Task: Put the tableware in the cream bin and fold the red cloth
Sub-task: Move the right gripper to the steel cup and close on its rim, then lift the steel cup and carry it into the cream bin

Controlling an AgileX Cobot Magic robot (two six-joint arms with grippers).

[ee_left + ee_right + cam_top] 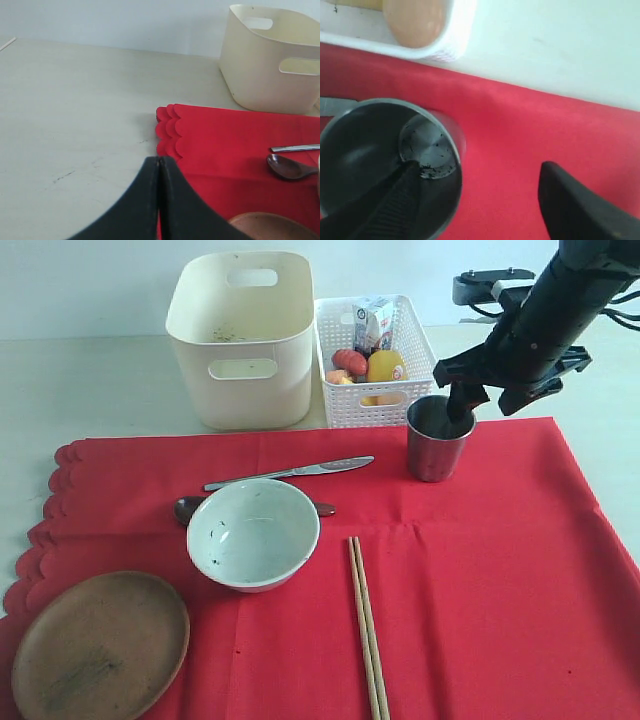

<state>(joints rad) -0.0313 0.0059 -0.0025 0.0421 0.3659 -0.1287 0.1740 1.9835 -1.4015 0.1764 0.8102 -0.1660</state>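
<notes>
My right claw [487, 402] is released. It straddles the wall of the steel cup [434, 455], with one finger down inside and the other outside, clear of the metal. The cup stands upright on the red cloth [480, 570], at about 2 o'clock from the speckled bowl [253, 533] and near the cloth's far edge. My left claw [159, 200] is clenched on nothing, hanging over the bare worktop [90, 380] by the scalloped edge.

My main worry is the pinch. A thin, smooth steel wall gripped on one side could swing or slip as I lift, and an uneven squeeze could tip the cup first.

The white basket [375, 405] sits just beside the cup at 10 o'clock. Past the basket is the cream bin [240, 340], so a low carry could clip the basket's rim or the bin's lip. I'd want height before going sideways.

There is open room at 3 and 5 o'clock of the cup, where the cloth is bare. The knife [290, 472] lies at 9 o'clock, apart from the cup.
</notes>
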